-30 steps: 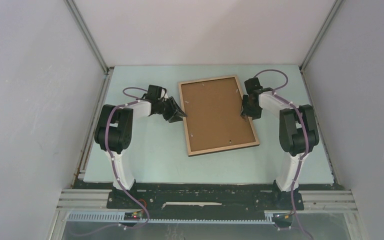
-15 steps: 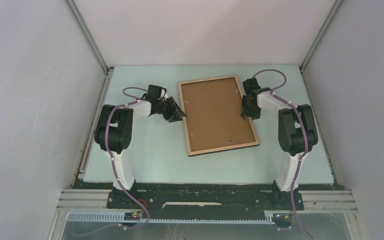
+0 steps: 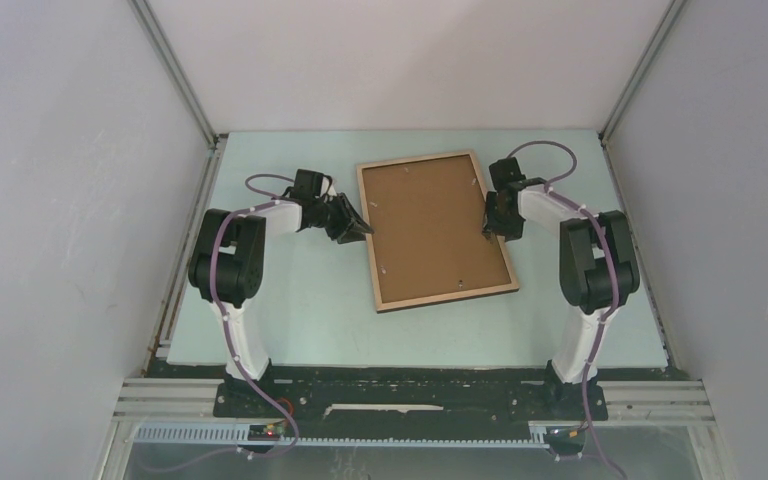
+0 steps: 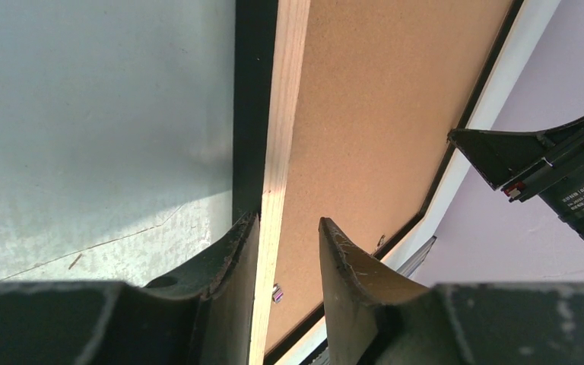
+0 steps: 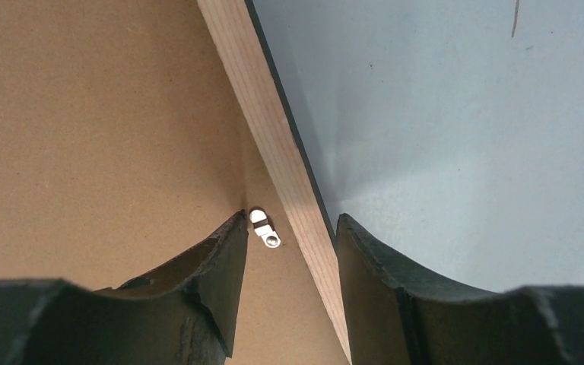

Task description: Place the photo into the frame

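The frame (image 3: 447, 294) lies face down mid-table, its light wood rim around a brown backing board (image 3: 432, 228). The photo is hidden from every view. My left gripper (image 3: 360, 228) is at the frame's left edge. In the left wrist view its jaws (image 4: 289, 220) straddle the rim (image 4: 289, 114): one finger lies against the rim's outer side and the other hangs apart over the board. My right gripper (image 3: 490, 225) is at the frame's right edge. Its jaws (image 5: 290, 217) also straddle the rim (image 5: 262, 114), open, with gaps on both sides.
A small metal turn clip (image 5: 265, 229) sits on the backing board just inside the right rim, between my right fingers. Another clip (image 4: 277, 293) shows by the left rim. Grey enclosure walls stand on three sides of the pale green table (image 3: 290, 300).
My left jaws have narrowed a little around the left rim. The right gripper has stayed in place at the right rim. The frame's near end has not moved.
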`<action>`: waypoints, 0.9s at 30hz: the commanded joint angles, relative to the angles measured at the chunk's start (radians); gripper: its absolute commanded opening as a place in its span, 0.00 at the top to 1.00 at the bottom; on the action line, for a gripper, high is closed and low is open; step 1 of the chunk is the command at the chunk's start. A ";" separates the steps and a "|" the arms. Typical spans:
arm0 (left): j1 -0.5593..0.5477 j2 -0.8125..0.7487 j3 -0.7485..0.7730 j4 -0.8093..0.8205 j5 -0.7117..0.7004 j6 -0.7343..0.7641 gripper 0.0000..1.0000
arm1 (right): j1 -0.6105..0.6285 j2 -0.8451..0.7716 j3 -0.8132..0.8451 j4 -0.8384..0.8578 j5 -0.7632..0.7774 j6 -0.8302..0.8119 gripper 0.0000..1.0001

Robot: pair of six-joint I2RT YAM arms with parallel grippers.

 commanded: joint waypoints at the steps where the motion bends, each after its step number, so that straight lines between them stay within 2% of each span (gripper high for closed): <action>1: 0.006 -0.058 -0.025 0.027 0.018 -0.014 0.62 | -0.005 -0.037 -0.035 -0.033 -0.027 -0.012 0.45; 9: 0.007 -0.057 -0.025 0.028 0.017 -0.014 0.62 | -0.013 -0.039 -0.035 -0.023 -0.048 -0.016 0.48; 14: 0.007 -0.058 -0.025 0.027 0.017 -0.014 0.62 | -0.015 -0.033 -0.034 -0.007 -0.022 0.004 0.62; 18: 0.006 -0.058 -0.026 0.029 0.016 -0.014 0.62 | -0.015 -0.028 -0.031 0.004 -0.012 0.060 0.66; 21: 0.006 -0.057 -0.026 0.028 0.016 -0.014 0.62 | -0.013 -0.021 -0.031 0.003 -0.011 0.113 0.78; 24: 0.007 -0.059 -0.026 0.030 0.017 -0.015 0.62 | -0.003 -0.014 -0.031 0.009 -0.017 0.159 0.98; 27: 0.007 -0.059 -0.027 0.030 0.017 -0.015 0.62 | 0.011 -0.019 -0.026 0.035 -0.064 0.161 0.99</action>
